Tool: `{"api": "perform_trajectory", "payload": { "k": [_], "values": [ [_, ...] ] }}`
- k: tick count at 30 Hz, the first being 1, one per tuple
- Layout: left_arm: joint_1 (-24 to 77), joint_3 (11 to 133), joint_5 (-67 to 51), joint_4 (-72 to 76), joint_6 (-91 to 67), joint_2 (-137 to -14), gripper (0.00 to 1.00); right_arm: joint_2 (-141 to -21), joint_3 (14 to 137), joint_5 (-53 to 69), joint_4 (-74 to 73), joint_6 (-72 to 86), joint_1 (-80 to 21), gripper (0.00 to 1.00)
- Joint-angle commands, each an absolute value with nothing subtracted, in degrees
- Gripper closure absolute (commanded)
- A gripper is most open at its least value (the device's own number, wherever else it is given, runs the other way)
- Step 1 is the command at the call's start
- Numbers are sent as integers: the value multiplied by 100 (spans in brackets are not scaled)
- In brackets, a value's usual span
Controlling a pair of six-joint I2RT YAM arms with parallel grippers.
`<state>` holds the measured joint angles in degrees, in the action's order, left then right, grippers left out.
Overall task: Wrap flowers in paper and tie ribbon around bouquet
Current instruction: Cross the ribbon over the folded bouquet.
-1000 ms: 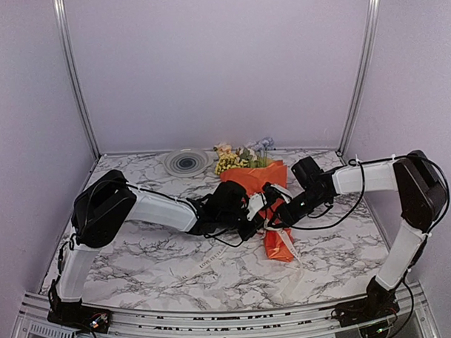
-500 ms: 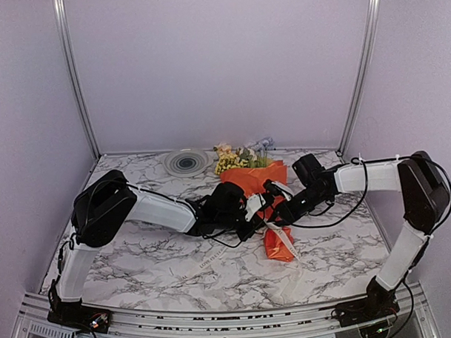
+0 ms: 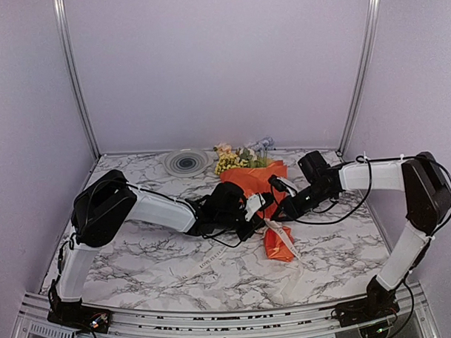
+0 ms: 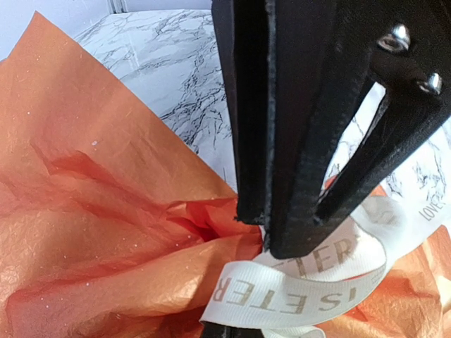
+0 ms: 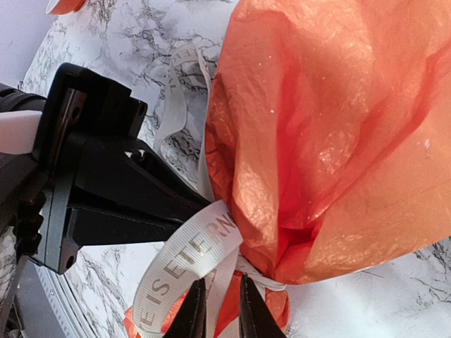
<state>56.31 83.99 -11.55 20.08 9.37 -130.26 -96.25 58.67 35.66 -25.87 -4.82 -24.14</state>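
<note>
**Item 1, left fingers** (image 4: pixel 268 218): I am holding them pressed fully together. At their tips I am, as it looks, pinching a loop of the ribbon (image 4: pixel 303 282).

**Item 2, right fingers** (image 5: pixel 245 313): I am holding them a narrow gap apart. A strand of the ribbon is running into that gap beside a fold of orange, and I cannot tell whether I am gripping it.

**Item 3, ribbon:** It is circling the squeezed neck of the bouquet (image 3: pixel 265 201), directly between my two sets of fingers. One loose tail is trailing over the pointed end.

**Item 4, paper** (image 5: pixel 324 141): It is flaring wide just beyond the neck, crinkled.

**Item 5, flowers** (image 3: pixel 240 157): They are sticking out of the wide end, on the far side.

**Item 6, lie of the bouquet:** Its long axis is running from far to near on the desk (image 3: pixel 140 268). I am meeting it crosswise, left fingers from the left and right fingers from the right, both equally close to the neck. I am judging that any tightening pull must go sideways, across that axis.
</note>
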Motion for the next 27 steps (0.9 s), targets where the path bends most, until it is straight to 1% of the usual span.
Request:
{"api": "perform_trajectory", "payload": {
  "k": [1, 4, 10, 13, 17, 19, 21, 23, 25, 27],
  "values": [
    [5590, 8377, -1248, 2107, 896, -12964, 100, -9718, 5926, 3568, -2668, -588, -2476, 83],
    [5589, 8370, -1235, 2109, 904, -12950, 100, -9854, 5949, 3513, -2728, -628, -2578, 83],
    [5589, 8375, -1249, 2115, 909, -12969, 100, -9902, 5988, 3636, -2663, -649, -2676, 76],
    [5590, 8385, -1248, 2118, 899, -12988, 100, -9901, 6024, 3797, -2595, -650, -2743, 76],
    [5590, 8392, -1216, 2127, 870, -12981, 100, -9927, 6005, 3909, -2505, -613, -2777, 87],
    [5588, 8389, -1197, 2127, 870, -12973, 100, -9922, 5976, 3931, -2511, -610, -2777, 89],
    [5590, 8386, -1183, 2127, 860, -12973, 100, -9876, 5937, 4005, -2488, -606, -2777, 90],
    [5590, 8395, -1174, 2129, 845, -12989, 100, -9824, 5925, 4033, -2502, -606, -2778, 94],
    [5583, 8405, -1186, 2136, 838, -12986, 97, -9786, 5922, 3996, -2509, -598, -2778, 100],
    [5589, 8387, -1157, 2136, 846, -12946, 94, -9775, 5920, 3943, -2498, -566, -2767, 100]
  ]
}}
